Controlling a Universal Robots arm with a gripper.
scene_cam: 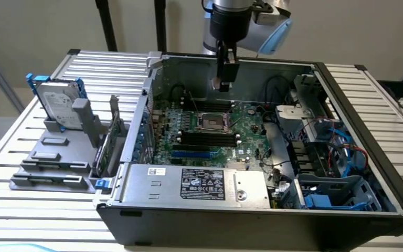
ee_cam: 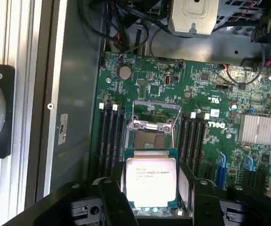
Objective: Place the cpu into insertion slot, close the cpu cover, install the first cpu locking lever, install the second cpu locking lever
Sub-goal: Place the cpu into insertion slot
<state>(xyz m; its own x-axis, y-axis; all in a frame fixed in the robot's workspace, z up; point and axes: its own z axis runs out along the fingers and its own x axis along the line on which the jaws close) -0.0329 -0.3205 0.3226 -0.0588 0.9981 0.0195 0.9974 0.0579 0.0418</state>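
A: One chip, but where is it?
B: The cpu [ee_cam: 150, 181] sits clamped in the gripper [scene_cam: 222, 82], above the insertion slot [ee_cam: 149, 140]; the cpu cover [ee_cam: 155, 112] stands raised at that slot's edge.
A: Tips?
B: Square its edges to the slot and keep it level.

I see the gripper [scene_cam: 222, 81] above the slot [scene_cam: 213, 122], apart from it, inside the open case [scene_cam: 187, 226] on the table [scene_cam: 19, 210]. Drive [scene_cam: 53, 102] stands at the exterior view's left.

The ribbed metal bench [scene_cam: 33, 210] holds an open computer case [scene_cam: 257, 226] and a grey rack [scene_cam: 54, 155] with a drive [scene_cam: 56, 102].
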